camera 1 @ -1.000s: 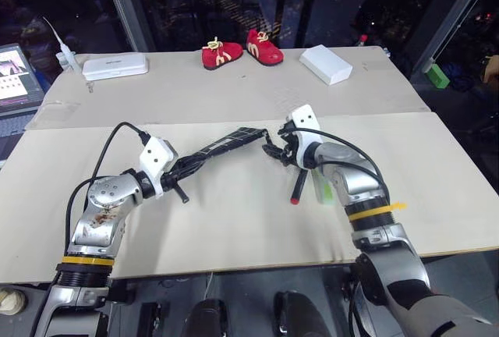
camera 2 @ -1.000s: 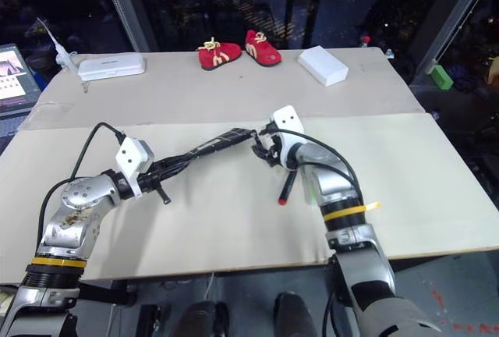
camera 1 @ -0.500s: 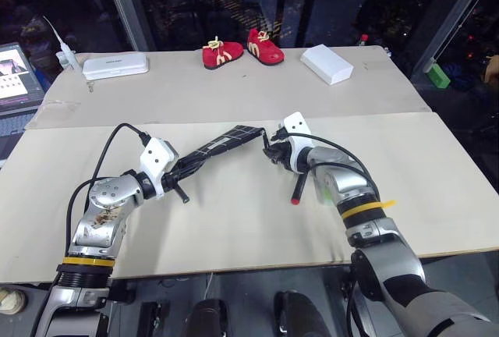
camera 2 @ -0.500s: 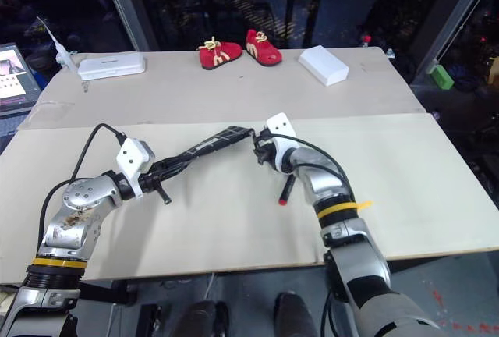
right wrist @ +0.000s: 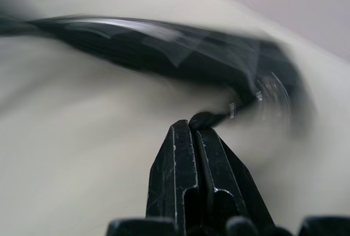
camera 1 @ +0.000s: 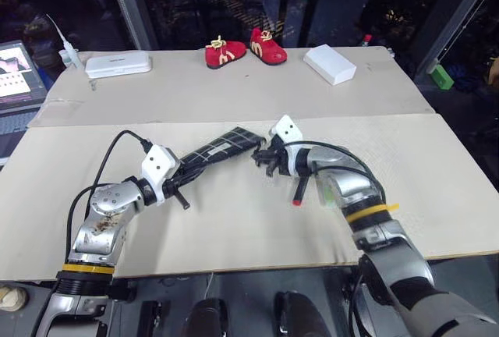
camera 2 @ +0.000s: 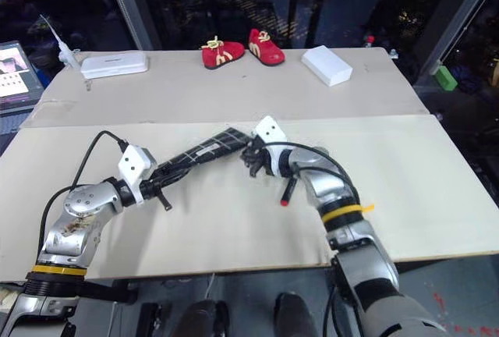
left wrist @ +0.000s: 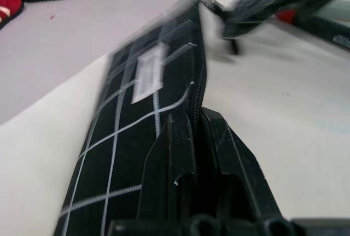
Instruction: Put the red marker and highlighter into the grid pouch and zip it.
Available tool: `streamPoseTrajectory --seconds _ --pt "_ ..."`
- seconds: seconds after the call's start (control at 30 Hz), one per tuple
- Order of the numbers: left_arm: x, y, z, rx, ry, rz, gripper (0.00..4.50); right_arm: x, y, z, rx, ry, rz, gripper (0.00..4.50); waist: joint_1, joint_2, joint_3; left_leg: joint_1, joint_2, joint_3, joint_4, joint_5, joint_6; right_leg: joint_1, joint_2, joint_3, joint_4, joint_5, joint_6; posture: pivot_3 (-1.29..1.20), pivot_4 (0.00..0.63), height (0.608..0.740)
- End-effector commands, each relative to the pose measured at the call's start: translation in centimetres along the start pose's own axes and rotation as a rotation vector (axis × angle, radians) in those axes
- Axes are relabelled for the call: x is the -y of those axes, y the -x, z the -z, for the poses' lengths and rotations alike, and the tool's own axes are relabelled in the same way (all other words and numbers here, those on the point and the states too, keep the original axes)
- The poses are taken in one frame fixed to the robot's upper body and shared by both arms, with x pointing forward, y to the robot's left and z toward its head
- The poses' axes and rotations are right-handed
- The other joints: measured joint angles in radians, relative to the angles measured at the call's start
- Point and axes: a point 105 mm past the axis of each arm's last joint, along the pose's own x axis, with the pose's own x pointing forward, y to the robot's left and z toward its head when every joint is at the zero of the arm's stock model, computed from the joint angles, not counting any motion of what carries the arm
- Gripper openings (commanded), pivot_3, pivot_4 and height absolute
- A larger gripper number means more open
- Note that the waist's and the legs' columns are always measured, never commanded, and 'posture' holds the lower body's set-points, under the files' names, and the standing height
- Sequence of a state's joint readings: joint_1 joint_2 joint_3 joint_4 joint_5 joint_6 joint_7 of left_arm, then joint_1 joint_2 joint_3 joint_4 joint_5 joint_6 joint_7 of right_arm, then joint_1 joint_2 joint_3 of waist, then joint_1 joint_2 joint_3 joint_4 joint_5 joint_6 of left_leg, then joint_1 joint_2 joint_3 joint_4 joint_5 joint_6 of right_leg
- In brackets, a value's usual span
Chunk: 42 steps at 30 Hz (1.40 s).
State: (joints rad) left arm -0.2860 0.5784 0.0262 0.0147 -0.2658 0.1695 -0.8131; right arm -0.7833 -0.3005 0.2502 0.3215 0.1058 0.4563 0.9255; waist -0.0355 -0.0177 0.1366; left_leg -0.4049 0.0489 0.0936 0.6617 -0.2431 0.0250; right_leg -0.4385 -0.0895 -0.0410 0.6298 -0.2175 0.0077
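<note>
- Since the earlier frames the right gripper point(camera 2: 251, 157) has swung in toward the left and its fingers, spread a second ago, have pinched together on the black zipper pull point(right wrist: 206, 119) at the right end of the grid pouch point(camera 1: 221, 149); the pouch itself lies much as before
- The left gripper point(left wrist: 194, 124) stays clamped on the pouch's near-left end, fingers tight on the fabric beside the zipper teeth
- The pouch is flat black cloth crossed by thin white grid lines, with a small white label point(left wrist: 149, 75); it spans the middle of the table point(camera 1: 234, 220) between the two grippers
- The red marker point(camera 1: 299, 189) is a slim smooth cylinder, black toward its far end, lying on the table just right of the right gripper; the highlighter point(camera 1: 327, 191), pale green and translucent, sits just right of the marker, partly behind the right arm
- Far back: a pair of small red shoes point(camera 1: 245, 49), a white box point(camera 1: 330, 64), a flat white case point(camera 1: 118, 64); the tabletop is matte beige board
</note>
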Motion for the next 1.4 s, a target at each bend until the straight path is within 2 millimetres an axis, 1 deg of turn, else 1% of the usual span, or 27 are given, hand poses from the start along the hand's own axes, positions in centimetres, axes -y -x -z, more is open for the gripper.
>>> streamPoseTrajectory --seconds 0.03,0.23,0.3,0.37,0.4,0.47,0.5,0.57,0.7,0.8,0.87,0.93,1.03,1.13,1.2,1.23,1.27,1.33,1.4 --pt "-0.2 -0.1 -1.0 0.031 -0.037 -0.002 0.00 -1.5 -0.2 -1.8 0.025 0.076 -0.080 0.04 -0.001 0.000 0.000 0.000 0.000 0.000 0.000 0.000 0.000 0.000 0.000 0.000 0.000 0.000 0.000 0.00 0.150 0.740" --pt "-0.1 -0.4 -1.2 0.041 -0.032 0.005 0.00 -1.2 -1.6 -1.4 -0.020 0.098 -0.032 0.04 -0.001 0.000 0.000 0.004 0.000 0.000 0.001 0.001 -0.001 0.001 0.001 0.001 0.000 0.000 0.000 0.00 0.150 0.740" --pt "-0.1 -0.4 -1.2 0.041 -0.033 0.007 0.00 -1.7 -2.2 -1.5 -0.026 0.096 -0.045 0.04 -0.001 0.000 0.000 0.003 0.000 0.000 0.001 0.001 -0.001 0.001 0.001 0.001 0.000 0.000 0.000 0.00 0.150 0.740" --pt "-0.2 -0.4 -1.3 0.041 -0.032 0.008 0.00 -2.6 -2.9 -1.4 -0.041 0.127 -0.072 0.04 -0.001 0.000 0.000 0.003 0.000 0.000 0.001 0.001 -0.001 0.001 0.001 0.001 0.000 0.000 0.000 0.00 0.150 0.740" --pt "-0.2 -0.4 -1.3 0.042 -0.032 0.009 0.00 -2.7 -3.3 -1.5 -0.042 0.135 -0.062 0.04 -0.001 0.000 0.000 0.003 0.000 0.000 0.001 0.001 -0.001 0.001 0.001 0.001 0.000 0.000 0.000 0.00 0.150 0.740" --pt "-0.3 -0.4 -1.3 0.041 -0.029 0.012 0.00 -2.3 -4.3 -2.1 -0.041 0.124 -0.019 0.04 -0.001 0.000 0.000 0.002 0.000 0.000 0.001 0.001 -0.001 0.001 0.001 0.000 0.000 0.000 0.000 0.00 0.150 0.740" --pt "-0.3 -0.4 -1.3 0.039 -0.030 0.015 0.00 -2.4 -4.6 -2.7 -0.029 0.123 -0.024 0.04 -0.002 0.000 0.000 0.002 0.000 0.001 0.001 0.001 -0.001 0.001 0.001 0.001 0.000 0.000 0.000 0.00 0.150 0.740" --pt "-0.2 -0.5 -1.3 0.039 -0.029 0.022 0.00 -3.2 -4.8 -3.8 -0.001 0.138 -0.069 0.04 -0.001 0.000 0.000 0.003 0.000 0.001 0.001 0.001 -0.001 0.001 0.001 0.001 0.000 0.000 0.000 0.00 0.150 0.740" --pt "-0.2 -0.8 -1.3 0.042 -0.028 0.030 0.00 -4.9 -4.8 -5.1 0.036 0.170 -0.166 0.04 0.002 0.000 0.000 0.002 0.000 0.000 0.001 0.001 -0.001 0.001 0.001 0.000 0.000 0.000 0.000 0.00 0.150 0.740" --pt "-0.2 -1.0 -1.3 0.044 -0.028 0.036 0.00 -5.8 -5.2 -5.7 0.045 0.180 -0.204 0.04 0.004 0.000 0.000 0.001 0.000 0.000 0.001 0.001 -0.001 0.001 0.001 0.000 0.001 0.000 0.000 0.00 0.150 0.740" --pt "-0.2 -1.1 -1.3 0.046 -0.029 0.039 0.00 -6.6 -5.4 -5.5 0.032 0.196 -0.239 0.04 0.006 0.000 0.000 0.001 0.000 0.000 0.001 0.001 -0.001 0.001 0.001 0.000 0.001 0.000 0.000 0.00 0.150 0.740" --pt "-0.2 -1.2 -1.3 0.048 -0.029 0.041 0.00 -6.8 -5.8 -4.8 0.007 0.200 -0.242 0.04 0.007 0.000 0.000 0.001 0.000 0.000 0.001 0.001 -0.001 0.001 0.001 0.000 0.001 0.000 0.000 0.00 0.150 0.740" --pt "-0.2 -1.3 -1.3 0.049 -0.028 0.040 0.00 -6.5 -6.2 -3.9 -0.014 0.172 -0.218 0.04 0.007 0.000 0.000 0.002 0.000 0.000 0.001 0.001 -0.001 0.001 0.001 0.000 0.001 0.000 0.000 0.00 0.150 0.740" --pt "-0.1 -1.3 -1.2 0.051 -0.025 0.042 0.00 -5.9 -6.4 -4.0 -0.001 0.143 -0.176 0.04 0.008 0.000 0.000 0.002 0.000 0.001 0.001 0.001 -0.001 0.001 0.001 0.000 0.001 0.000 0.000 0.00 0.150 0.740" --pt "0.0 -1.3 -1.1 0.050 -0.024 0.042 0.00 -4.7 -6.5 -3.9 -0.001 0.130 -0.116 0.62 0.008 0.000 0.000 0.002 0.000 0.001 0.001 0.001 -0.001 0.001 0.001 0.000 0.001 0.000 0.000 0.00 0.150 0.740" --pt "0.0 -1.3 -1.1 0.051 -0.024 0.042 0.00 -4.1 -6.3 -3.8 -0.005 0.125 -0.098 0.80 0.008 0.000 0.000 0.002 0.000 0.001 0.001 0.001 -0.002 0.001 0.001 0.000 0.001 0.000 0.000 0.00 0.150 0.740" --pt "0.0 -1.3 -1.1 0.052 -0.024 0.042 0.00 -3.9 -5.8 -3.7 -0.007 0.126 -0.099 1.16 0.008 0.000 0.000 0.002 0.000 0.001 0.001 0.001 -0.002 0.001 0.001 0.000 0.001 0.000 0.000 0.00 0.150 0.740" --pt "0.1 -1.3 -1.0 0.053 -0.024 0.043 0.00 -3.8 -4.6 -3.6 -0.001 0.121 -0.122 1.79 0.009 0.000 0.000 0.001 0.000 0.001 0.001 0.001 -0.002 0.001 0.001 0.000 0.001 0.000 0.000 0.00 0.150 0.740" --pt "0.3 -1.2 -1.1 0.057 -0.021 0.044 0.00 -4.3 -2.9 -3.3 0.005 0.123 -0.168 2.49 0.017 0.000 0.000 0.001 0.000 0.001 0.001 0.001 -0.001 0.001 0.001 0.000 0.001 0.000 0.000 0.00 0.150 0.740"
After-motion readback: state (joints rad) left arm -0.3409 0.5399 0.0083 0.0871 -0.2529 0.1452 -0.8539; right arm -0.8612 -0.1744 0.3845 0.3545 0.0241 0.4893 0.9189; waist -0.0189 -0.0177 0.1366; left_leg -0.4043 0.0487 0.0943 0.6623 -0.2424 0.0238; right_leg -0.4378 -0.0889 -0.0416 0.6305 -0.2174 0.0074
